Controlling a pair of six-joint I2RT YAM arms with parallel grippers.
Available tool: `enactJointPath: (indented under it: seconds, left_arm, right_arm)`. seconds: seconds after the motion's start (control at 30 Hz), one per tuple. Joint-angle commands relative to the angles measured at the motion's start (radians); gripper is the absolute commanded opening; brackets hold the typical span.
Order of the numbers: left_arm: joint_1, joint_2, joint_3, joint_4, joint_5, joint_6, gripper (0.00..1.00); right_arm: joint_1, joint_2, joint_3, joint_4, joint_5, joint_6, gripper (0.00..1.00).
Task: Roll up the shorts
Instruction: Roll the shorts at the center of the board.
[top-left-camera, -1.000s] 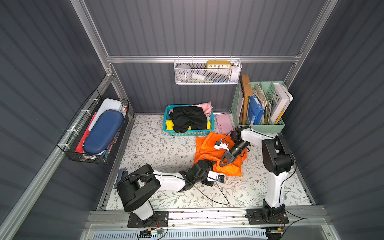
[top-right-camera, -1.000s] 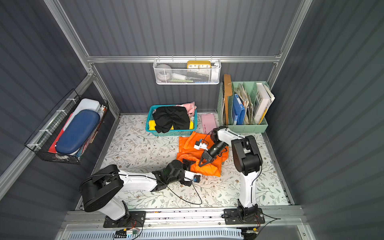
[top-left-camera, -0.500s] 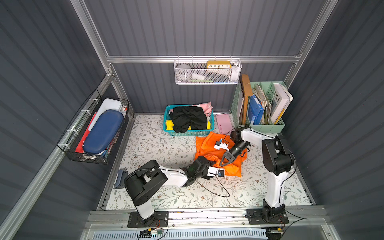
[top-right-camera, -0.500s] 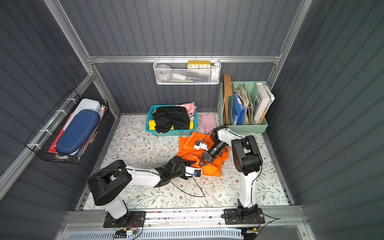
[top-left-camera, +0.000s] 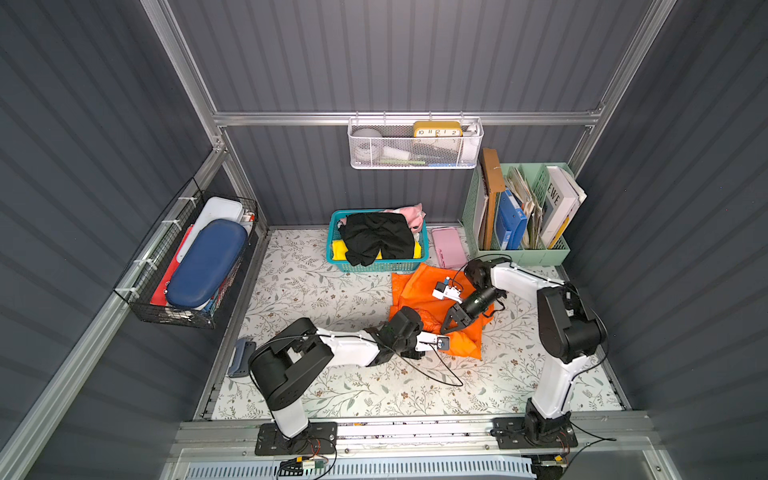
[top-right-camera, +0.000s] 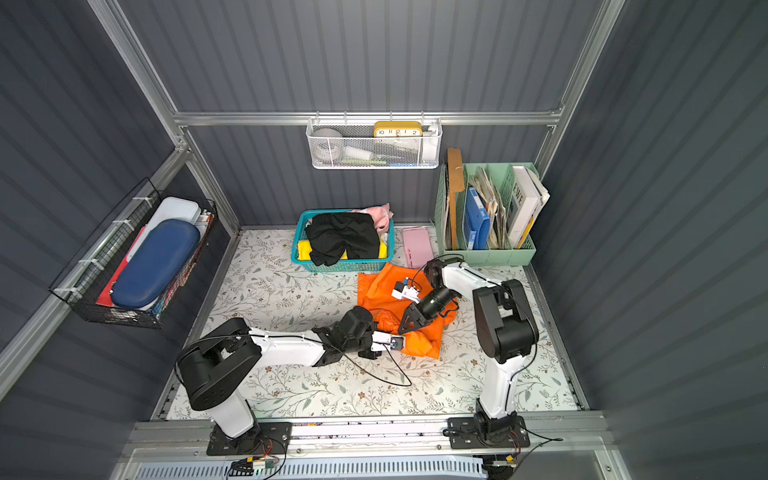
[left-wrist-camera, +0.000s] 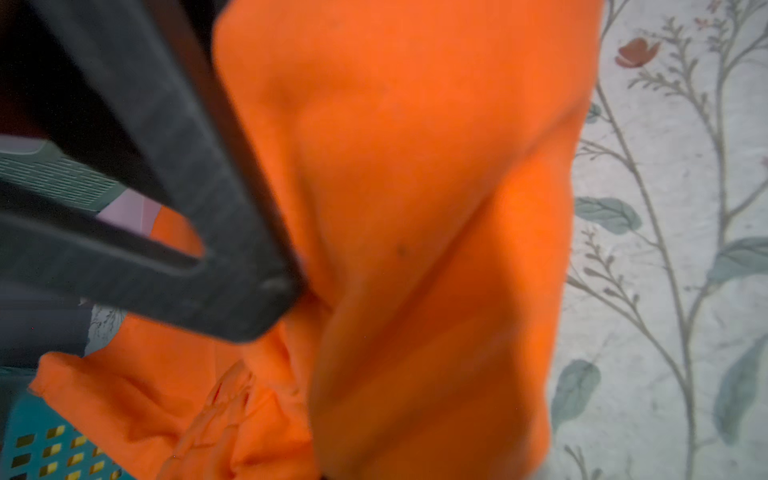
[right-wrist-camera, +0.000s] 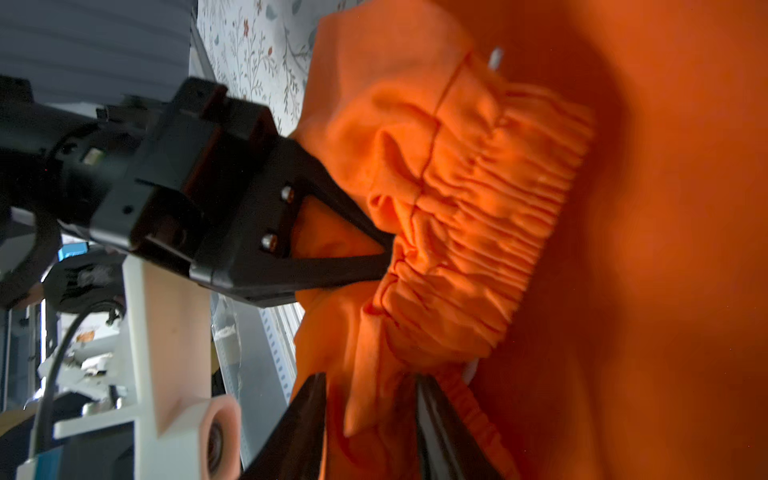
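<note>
The orange shorts (top-left-camera: 419, 286) lie crumpled on the floral mat, in both top views (top-right-camera: 382, 286). My left gripper (top-left-camera: 422, 320) is shut on their gathered waistband (right-wrist-camera: 490, 216); the right wrist view shows its fingers (right-wrist-camera: 332, 266) converging on the fabric. My right gripper (top-left-camera: 445, 329) sits just beside it, open, its fingers (right-wrist-camera: 432, 415) apart with orange fabric between them. In the left wrist view the orange shorts (left-wrist-camera: 415, 249) hide my own jaws. The black shorts (top-left-camera: 376, 239) lie in the teal basket (top-left-camera: 376, 266) behind.
The teal basket also holds a yellow cloth (top-left-camera: 338, 249) and a pink cloth (top-left-camera: 409, 216). A pink case (top-left-camera: 446, 247) and a green file rack (top-left-camera: 519, 253) stand at the back right. A wire basket (top-left-camera: 187, 266) hangs left. A cable (top-left-camera: 436, 368) loops over the mat.
My left gripper moved in from the near side and shut on the orange waistband. My right gripper, shut on the fabric before, has opened its jaws.
</note>
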Motion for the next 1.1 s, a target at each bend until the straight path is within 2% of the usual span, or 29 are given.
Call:
enactJointPath:
  seconds: [0.0, 0.03, 0.07, 0.13, 0.2, 0.4, 0.6, 0.67, 0.77, 0.83, 0.93, 1.07]
  left_arm:
    - [0.005, -0.062, 0.019, -0.165, 0.037, -0.054, 0.07]
    - [0.005, -0.072, 0.027, -0.194, 0.036, -0.061, 0.08]
    - [0.005, -0.086, 0.036, -0.223, 0.038, -0.074, 0.08]
    - [0.004, -0.11, 0.051, -0.281, 0.063, -0.09, 0.08]
    - [0.004, -0.118, 0.079, -0.36, 0.097, -0.108, 0.08]
    - [0.013, -0.05, 0.254, -0.661, 0.229, -0.177, 0.08]
    - [0.088, 0.062, 0.412, -0.857, 0.475, -0.198, 0.09]
    - [0.11, 0.11, 0.452, -0.91, 0.525, -0.191, 0.09]
    - [0.13, 0.206, 0.529, -1.011, 0.602, -0.175, 0.11]
    - [0.138, 0.286, 0.63, -1.096, 0.66, -0.154, 0.13]
    - [0.151, 0.417, 0.749, -1.23, 0.719, -0.121, 0.13]
    - [0.176, 0.574, 0.896, -1.38, 0.79, -0.091, 0.14]
  right_arm:
    - [-0.036, -0.071, -0.038, 0.146, 0.061, 0.115, 0.55]
    - [-0.044, -0.093, -0.049, 0.172, 0.079, 0.132, 0.6]
    - [-0.056, -0.12, -0.061, 0.199, 0.094, 0.153, 0.61]
    - [-0.08, -0.172, -0.081, 0.25, 0.12, 0.189, 0.61]
    - [-0.095, -0.239, -0.106, 0.308, 0.201, 0.231, 0.59]
    - [-0.098, -0.504, -0.234, 0.428, 0.357, 0.194, 0.58]
    - [-0.093, -0.841, -0.436, 0.553, 0.382, 0.046, 0.59]
    - [-0.09, -0.945, -0.488, 0.595, 0.38, 0.002, 0.59]
    - [-0.084, -1.078, -0.546, 0.568, 0.319, -0.113, 0.6]
    - [-0.066, -1.159, -0.568, 0.499, 0.269, -0.204, 0.62]
    - [0.001, -1.284, -0.625, 0.455, 0.265, -0.331, 0.7]
    - [0.185, -1.378, -0.684, 0.429, 0.421, -0.429, 0.73]
